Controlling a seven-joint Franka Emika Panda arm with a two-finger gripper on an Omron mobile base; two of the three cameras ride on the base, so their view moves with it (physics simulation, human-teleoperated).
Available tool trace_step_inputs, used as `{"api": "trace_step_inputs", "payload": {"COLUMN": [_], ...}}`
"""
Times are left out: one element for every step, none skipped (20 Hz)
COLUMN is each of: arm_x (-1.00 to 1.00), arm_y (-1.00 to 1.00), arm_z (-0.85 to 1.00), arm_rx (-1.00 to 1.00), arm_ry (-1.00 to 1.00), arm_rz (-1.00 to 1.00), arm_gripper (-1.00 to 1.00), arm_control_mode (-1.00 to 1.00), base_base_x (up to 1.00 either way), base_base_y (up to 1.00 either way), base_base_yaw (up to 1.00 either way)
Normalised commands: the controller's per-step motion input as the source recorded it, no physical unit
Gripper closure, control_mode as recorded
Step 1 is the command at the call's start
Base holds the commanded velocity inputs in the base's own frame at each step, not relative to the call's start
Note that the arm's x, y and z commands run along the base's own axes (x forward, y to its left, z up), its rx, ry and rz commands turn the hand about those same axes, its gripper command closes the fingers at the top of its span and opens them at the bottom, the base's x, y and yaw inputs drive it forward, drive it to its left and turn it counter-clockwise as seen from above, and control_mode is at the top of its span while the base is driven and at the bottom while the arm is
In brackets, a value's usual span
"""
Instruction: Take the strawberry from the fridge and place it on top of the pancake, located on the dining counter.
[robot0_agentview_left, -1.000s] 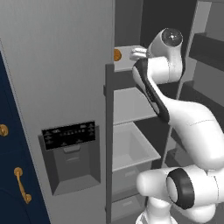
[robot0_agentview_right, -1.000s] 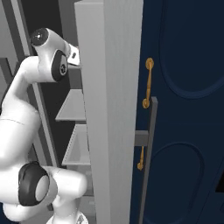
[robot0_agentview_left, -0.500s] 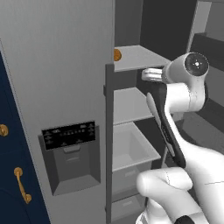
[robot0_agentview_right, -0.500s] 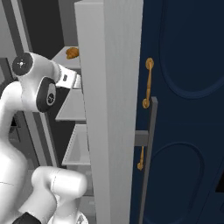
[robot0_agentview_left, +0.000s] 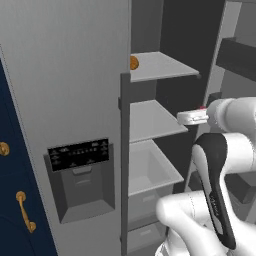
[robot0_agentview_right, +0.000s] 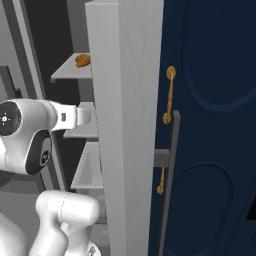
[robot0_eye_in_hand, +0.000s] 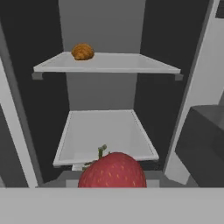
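The strawberry (robot0_eye_in_hand: 112, 171) fills the bottom middle of the hand view, red with a small green stem, held between my fingers close to the palm, with the fingertips reaching past it. My gripper (robot0_agentview_left: 182, 118) is shut on it and hangs in front of the open fridge (robot0_agentview_left: 150, 120), level with the middle shelf (robot0_eye_in_hand: 106, 133) and pointing at the shelves. In the right base view my hand (robot0_agentview_right: 80, 116) reaches from the left and ends behind the fridge door's edge (robot0_agentview_right: 127, 125). The pancake and the dining counter are out of view.
A small orange-brown croissant (robot0_eye_in_hand: 82, 51) sits on the top shelf (robot0_agentview_left: 160, 66). The closed fridge door with its black dispenser panel (robot0_agentview_left: 79, 152) stands to the left. Navy cabinets with brass handles (robot0_agentview_right: 169, 95) flank the fridge. A white drawer (robot0_agentview_left: 150, 170) sits below the shelves.
My hand has come down from the top shelf to the level of the middle shelf and drawn back out of the fridge, carrying the strawberry. The orange-brown croissant stays on the top shelf.
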Motion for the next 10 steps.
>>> {"api": "trace_step_inputs", "payload": {"arm_x": [-1.0, -0.93, -0.77, -0.66, -0.57, -0.51, -0.41, -0.32, -0.24, -0.09], "arm_y": [0.12, 0.16, 0.24, 0.29, 0.3, 0.35, 0.29, 0.19, 0.08, 0.0], "arm_z": [0.0, 0.0, 0.0, 0.0, 0.0, 0.0, 0.0, 0.0, 0.0, 0.0], "arm_rx": [0.0, 0.0, 0.0, 0.0, -0.03, -0.06, -0.07, -0.04, -0.01, 0.0], "arm_ry": [0.0, 0.0, 0.0, 0.0, 0.0, 0.0, 0.0, 0.0, 0.0, 0.0], "arm_rz": [0.07, 0.0, 0.0, 0.0, -0.05, -0.12, -0.14, -0.14, -0.12, -0.06], "arm_gripper": [1.0, 1.0, 1.0, 1.0, 1.0, 1.0, 1.0, 1.0, 1.0, 1.0], "arm_control_mode": [-1.0, -1.0, -1.0, -1.0, -1.0, -1.0, -1.0, -1.0, -1.0, -1.0], "base_base_x": [0.0, 0.0, 0.0, 0.0, 0.0, 0.0, 0.0, 0.0, 0.0, 0.0], "base_base_y": [0.0, 0.0, 0.0, 0.0, 0.0, 0.0, 0.0, 0.0, 0.0, 0.0], "base_base_yaw": [0.0, 0.0, 0.0, 0.0, 0.0, 0.0, 0.0, 0.0, 0.0, 0.0]}}
